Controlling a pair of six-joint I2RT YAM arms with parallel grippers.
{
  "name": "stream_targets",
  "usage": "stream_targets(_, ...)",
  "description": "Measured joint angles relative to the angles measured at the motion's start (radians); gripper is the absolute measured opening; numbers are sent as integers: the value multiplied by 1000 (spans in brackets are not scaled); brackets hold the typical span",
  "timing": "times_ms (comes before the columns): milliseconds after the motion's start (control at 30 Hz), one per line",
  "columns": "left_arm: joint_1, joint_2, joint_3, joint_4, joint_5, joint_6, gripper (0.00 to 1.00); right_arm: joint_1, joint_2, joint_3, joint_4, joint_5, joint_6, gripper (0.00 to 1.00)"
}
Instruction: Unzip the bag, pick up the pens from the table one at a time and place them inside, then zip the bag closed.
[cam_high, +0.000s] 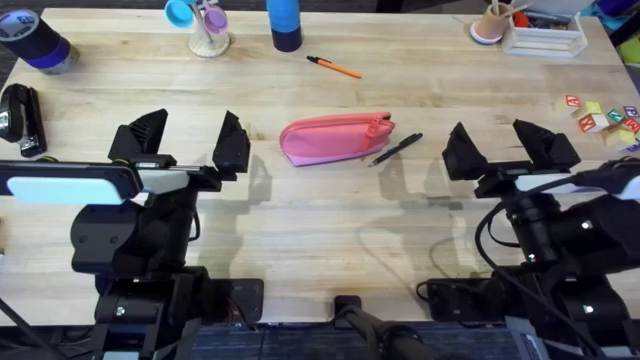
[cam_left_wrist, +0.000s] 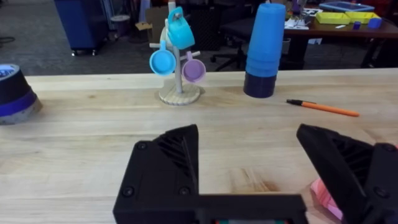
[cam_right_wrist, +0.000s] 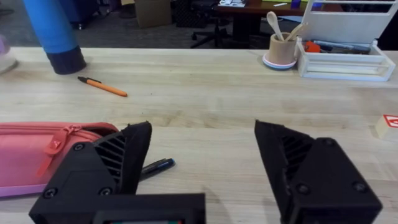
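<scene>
A light wooden table (cam_high: 330, 215) is seen from above, with two robot arms based at its near edge. The pink bag (cam_high: 335, 139) lies flat at the table's middle, long side running left to right, its zipper along the top with the pull at the right end. The zipper looks closed.

The black pen (cam_high: 395, 149) lies just beside the bag's right end, angled, its near end pointing toward the bag's lower right corner; whether they touch cannot be told. The orange pen (cam_high: 335, 67) lies farther away, beyond the bag and well apart from it, with its black tip pointing left.

The left gripper (cam_high: 180, 143) hovers to the left of the bag, its two black fingers spread wide apart and holding nothing. The right gripper (cam_high: 510, 148) hovers to the right of the bag and black pen, its fingers also spread wide and empty.

Along the far edge stand a small wooden rack hung with blue and purple cups (cam_high: 205, 25), a tall blue stack of cups (cam_high: 284, 22), a cup of wooden utensils (cam_high: 492, 22) and a white tray (cam_high: 545, 38). A dark tape roll (cam_high: 32, 40) sits at the far left, a black stapler (cam_high: 20, 118) nearer on the left, and small lettered blocks (cam_high: 605, 115) at the right edge.
</scene>
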Motion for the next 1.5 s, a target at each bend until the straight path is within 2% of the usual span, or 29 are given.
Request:
stream_targets(400,0,0,0,-11,0,10,995,0,0,0,-2,-20,1,997)
stream_targets(567,0,0,3,-21,0,22,995,0,0,-1,49,-14,16,996)
stream_targets(600,0,0,34,-79,0,25,995,0,1,10,42,-13,24,995)
stream_targets(733,0,15,136,-151,0,26,995,0,45,85,-6,-11,26,996)
stream_targets(900,0,115,299,-246,0,29,993,0,179,248,-66,-10,21,996)
stream_targets(1100,0,339,487,-367,6,29,994,0,419,447,-140,-10,18,996)
stream_targets(1300,0,567,673,-506,48,29,993,0,677,662,-311,-10,18,996)
stream_targets(1500,0,745,814,-638,95,29,993,0,871,843,-447,-11,18,996)
